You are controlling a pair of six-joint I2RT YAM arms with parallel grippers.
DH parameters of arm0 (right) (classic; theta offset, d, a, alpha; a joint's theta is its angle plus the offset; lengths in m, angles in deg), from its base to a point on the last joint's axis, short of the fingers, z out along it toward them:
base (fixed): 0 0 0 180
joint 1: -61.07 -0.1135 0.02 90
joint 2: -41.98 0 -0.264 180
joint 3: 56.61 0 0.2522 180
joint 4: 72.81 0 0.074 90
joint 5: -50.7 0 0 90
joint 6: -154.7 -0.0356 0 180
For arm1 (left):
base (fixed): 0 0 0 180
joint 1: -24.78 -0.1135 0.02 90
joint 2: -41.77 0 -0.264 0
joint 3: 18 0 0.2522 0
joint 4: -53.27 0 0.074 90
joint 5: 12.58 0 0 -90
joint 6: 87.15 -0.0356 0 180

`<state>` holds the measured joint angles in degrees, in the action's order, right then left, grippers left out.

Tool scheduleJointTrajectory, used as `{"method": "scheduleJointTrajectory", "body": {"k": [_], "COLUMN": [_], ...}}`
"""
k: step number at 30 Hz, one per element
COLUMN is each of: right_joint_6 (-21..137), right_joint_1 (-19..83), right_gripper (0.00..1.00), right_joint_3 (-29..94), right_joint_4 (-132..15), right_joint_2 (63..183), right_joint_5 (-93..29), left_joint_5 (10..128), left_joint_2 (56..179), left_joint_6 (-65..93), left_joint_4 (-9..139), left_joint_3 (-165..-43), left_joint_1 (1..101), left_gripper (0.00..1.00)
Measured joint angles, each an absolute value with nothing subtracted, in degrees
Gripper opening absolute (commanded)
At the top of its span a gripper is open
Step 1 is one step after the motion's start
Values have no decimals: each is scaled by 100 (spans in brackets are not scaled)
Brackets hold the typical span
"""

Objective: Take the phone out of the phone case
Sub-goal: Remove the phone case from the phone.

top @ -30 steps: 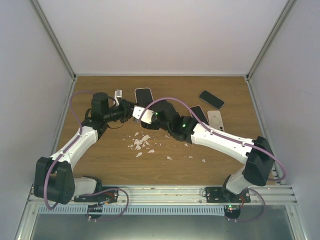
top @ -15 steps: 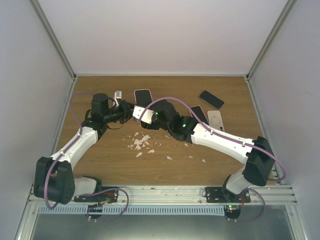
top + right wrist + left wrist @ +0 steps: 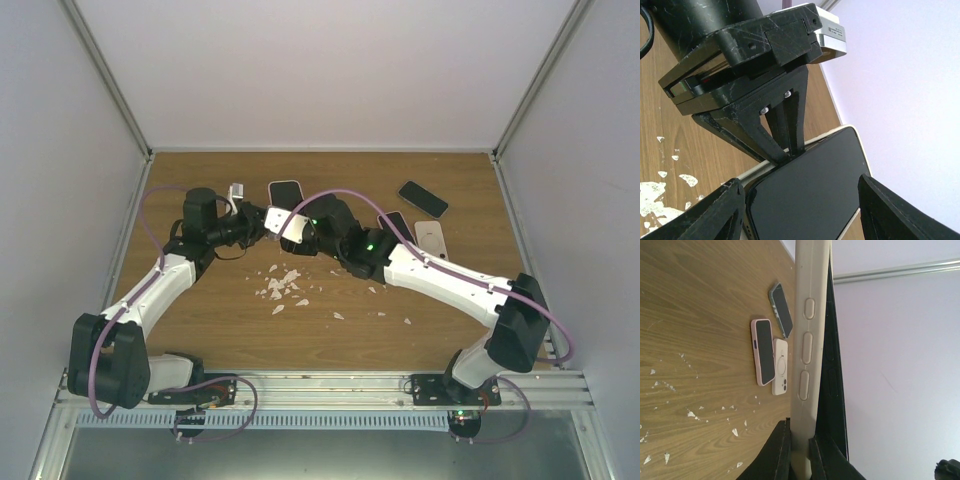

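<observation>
The phone case [image 3: 810, 340] is cream with three side buttons and is held edge-up above the table. My left gripper [image 3: 799, 435] is shut on its lower edge. The black phone [image 3: 832, 390] stands partly away from the case along one long side. In the right wrist view the phone [image 3: 815, 185] stands edge-up between my right gripper's [image 3: 800, 184] fingers, which do not yet press on its two long sides. The case rim [image 3: 760, 170] shows beneath it. From above, both grippers [image 3: 262, 222] [image 3: 287, 228] meet at mid-table.
The held phone [image 3: 286, 188] case shows behind the grippers. A dark phone [image 3: 423, 198], another phone [image 3: 397, 225] and a white case [image 3: 431, 238] lie at the right. White scraps [image 3: 282, 285] litter the wood in front of the grippers.
My right gripper has barely moved. The left arm has held still.
</observation>
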<state>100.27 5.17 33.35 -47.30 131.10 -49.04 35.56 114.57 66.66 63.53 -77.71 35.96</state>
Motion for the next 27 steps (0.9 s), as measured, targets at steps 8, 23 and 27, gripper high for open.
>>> {"method": "scheduleJointTrajectory", "body": {"k": [8,23,27], "right_joint_6": [10156,10591,10945], "right_joint_1": [515,471,432], "right_gripper": [60,49,43], "right_joint_3": [3210,2741,2518], "right_joint_4": [-4850,-5501,-6024], "right_joint_2": [13110,13145,13197], "right_joint_5": [-4963,-5319,-5580], "left_joint_5": [3573,3641,3691], "left_joint_2": [11459,11487,11492], "left_joint_6": [6673,6699,6784], "left_joint_4": [6399,6388,6351], "left_joint_3": [-7767,-7767,-7767], "left_joint_1": [3596,3585,3580], "left_gripper": [0,0,0]}}
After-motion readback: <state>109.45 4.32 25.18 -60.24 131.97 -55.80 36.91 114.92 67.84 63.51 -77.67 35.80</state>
